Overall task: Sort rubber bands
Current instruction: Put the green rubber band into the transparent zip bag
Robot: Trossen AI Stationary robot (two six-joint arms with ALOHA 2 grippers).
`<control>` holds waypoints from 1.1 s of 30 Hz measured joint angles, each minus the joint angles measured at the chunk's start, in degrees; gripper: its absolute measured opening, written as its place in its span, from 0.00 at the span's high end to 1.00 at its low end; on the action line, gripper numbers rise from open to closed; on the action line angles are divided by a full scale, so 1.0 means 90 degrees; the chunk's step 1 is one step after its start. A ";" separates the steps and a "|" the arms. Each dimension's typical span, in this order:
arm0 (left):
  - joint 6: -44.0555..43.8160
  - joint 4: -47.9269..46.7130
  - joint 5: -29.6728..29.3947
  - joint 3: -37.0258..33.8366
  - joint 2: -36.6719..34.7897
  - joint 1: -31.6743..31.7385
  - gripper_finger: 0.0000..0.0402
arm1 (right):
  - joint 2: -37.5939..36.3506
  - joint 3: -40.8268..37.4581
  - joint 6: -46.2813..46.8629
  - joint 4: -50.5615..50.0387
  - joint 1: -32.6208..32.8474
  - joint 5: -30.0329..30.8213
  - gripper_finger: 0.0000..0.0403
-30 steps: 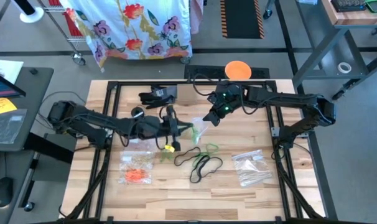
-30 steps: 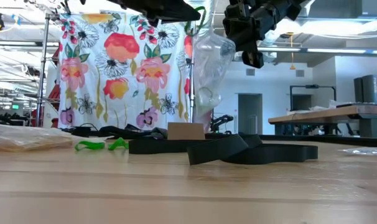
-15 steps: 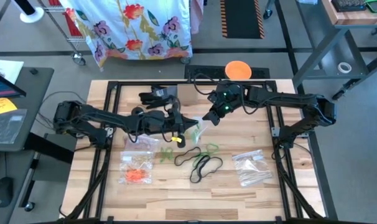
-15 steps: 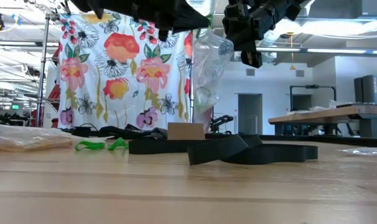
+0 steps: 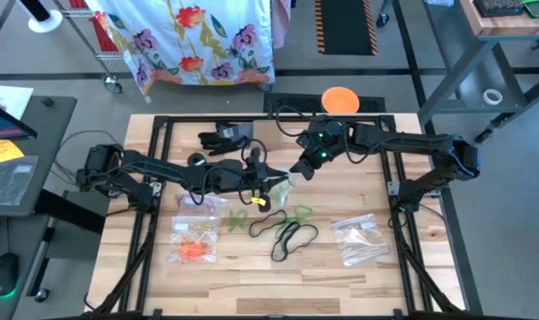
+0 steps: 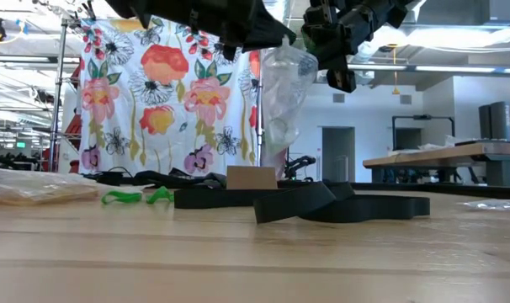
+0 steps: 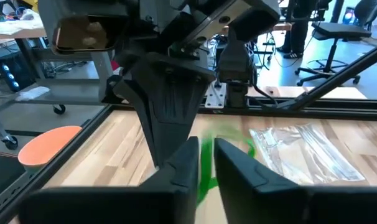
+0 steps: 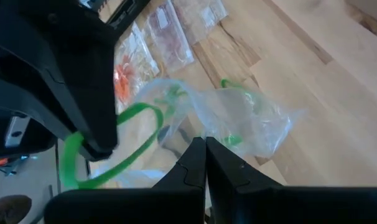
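- Right gripper (image 5: 298, 169) pressed together, pinching the top edge of a clear bag (image 6: 282, 97) that hangs in the air above mid-table; a few green bands show inside the bag (image 8: 232, 138)
- Left gripper (image 5: 268, 188) at the bag's mouth, fingers (image 7: 182, 168) a narrow slit apart; a green band (image 7: 206, 163) runs through that slit
- In the right wrist view the same green band (image 8: 117, 140) loops from the left fingers toward the bag's opening
- Whether the left fingers are clamped on the band or just around it, cannot tell
- On the table below: black bands (image 5: 292, 236) in a heap, green bands (image 5: 301, 212) just beside them
- Bag of orange bands (image 5: 196, 242) lies flat near the left front; another clear bag (image 5: 360, 240) to the right front
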 joint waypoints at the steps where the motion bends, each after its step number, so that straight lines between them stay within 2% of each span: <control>1: -0.0001 0.0000 0.0000 0.0000 0.0000 0.0000 0.87 | 0.0000 0.0000 0.0004 0.0012 0.0000 -0.0002 1.00; 8: -0.0211 -0.0027 -0.0082 0.0000 0.0000 -0.0125 0.67 | 0.0000 0.0000 0.0025 0.0023 0.0000 -0.0007 1.00; 12: -0.0552 -0.0453 -0.0812 -0.0009 -0.0297 -0.0223 0.62 | 0.0000 0.0000 0.0024 0.0016 0.0002 -0.0011 1.00; 14: -0.0398 -0.1017 -0.1118 -0.0007 -0.0685 -0.0286 0.61 | 0.0000 0.0000 0.0024 0.0016 0.0002 -0.0012 1.00; 17: -0.0422 -0.2213 -0.1144 -0.0005 -0.1329 -0.0486 0.62 | 0.0000 0.0000 0.0022 0.0021 -0.0016 -0.0014 1.00; 19: -0.0677 -0.3180 -0.1117 -0.0003 -0.1716 -0.0691 0.63 | 0.0000 0.0000 0.0019 0.0038 -0.0044 -0.0017 1.00; 22: -0.1547 -0.4402 -0.1113 -0.0120 -0.2030 -0.1054 0.63 | 0.0000 0.0000 0.0020 0.0030 -0.0044 -0.0014 1.00; 25: -0.2480 -0.4891 -0.1067 -0.0510 -0.1997 -0.1353 0.64 | 0.0000 0.0000 0.0024 0.0060 -0.0041 -0.0012 1.00; 33: -0.4009 -0.4882 -0.0808 -0.1199 -0.0956 -0.1587 0.64 | 0.0000 0.0000 0.0049 0.0086 0.0063 -0.0005 1.00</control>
